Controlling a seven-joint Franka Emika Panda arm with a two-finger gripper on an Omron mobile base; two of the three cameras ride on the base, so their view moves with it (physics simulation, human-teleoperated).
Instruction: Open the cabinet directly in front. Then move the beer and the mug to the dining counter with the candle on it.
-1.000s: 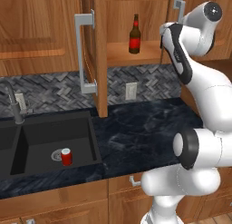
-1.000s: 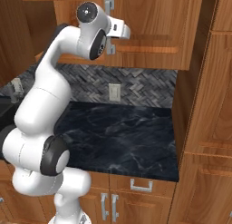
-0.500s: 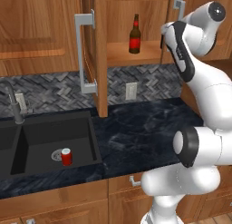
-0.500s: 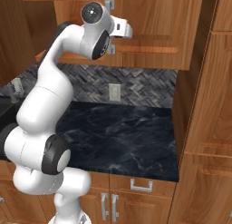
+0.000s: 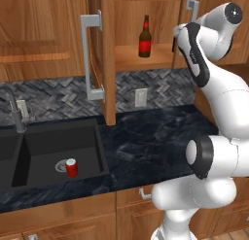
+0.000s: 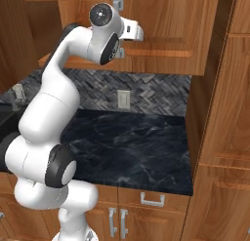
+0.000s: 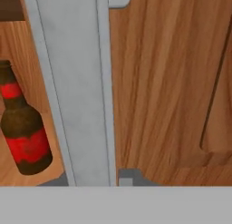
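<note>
The cabinet (image 5: 146,10) hangs above the counter with its left door (image 5: 108,54) swung open. Its right door (image 7: 167,91) is closed. The beer (image 5: 144,38), a brown bottle with a red label, stands upright on the cabinet's shelf. My gripper (image 5: 175,40) is up against the right door's silver bar handle (image 7: 72,91). In the hand view that bar runs very close through the middle, with the beer (image 7: 25,137) just left of it. The bar and my hand partly hide the fingertips. The mug, the dining counter and the candle are out of view.
A black sink (image 5: 53,151) with a red can (image 5: 71,167) and a faucet (image 5: 12,108) lies to the left. The black marbled counter (image 5: 155,137) runs below the cabinet, with a wall outlet (image 5: 141,96) behind it. A tall wooden unit (image 6: 224,113) closes the right side.
The arm has held almost the same pose at the right door's handle, with the hand only edging closer. The doors and the beer have not moved.
</note>
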